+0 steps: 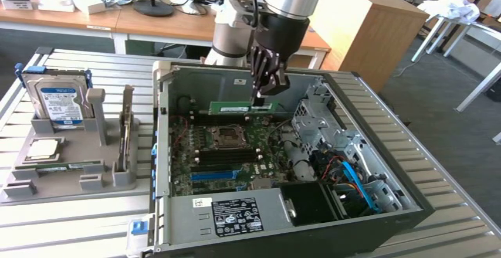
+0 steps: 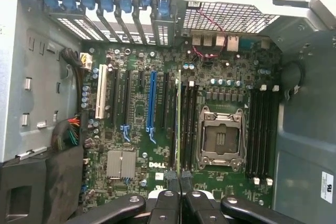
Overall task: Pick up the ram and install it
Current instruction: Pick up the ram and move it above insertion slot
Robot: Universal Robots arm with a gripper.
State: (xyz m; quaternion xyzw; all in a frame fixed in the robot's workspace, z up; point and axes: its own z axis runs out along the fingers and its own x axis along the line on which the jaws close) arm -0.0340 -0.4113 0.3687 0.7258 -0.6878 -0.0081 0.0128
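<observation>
The computer case [image 1: 161, 152] lies open on top, so the way down to the motherboard [image 1: 234, 152] is free from above. The gripper [image 1: 260, 98], fingers clamped on the ram [image 1: 243, 108], hangs in that opening near the far wall. The drive cage [image 1: 321, 117] and loose cables [image 1: 352, 179] crowd the exterior view's right, and a black box [image 1: 309, 202] blocks the near end. The processor socket [image 2: 220, 137] stands just beside the memory slots [image 2: 188, 124]. On the exterior view's left, a grey holder [image 1: 70, 170] stands apart from the case on the tabletop [image 1: 78, 223].
</observation>
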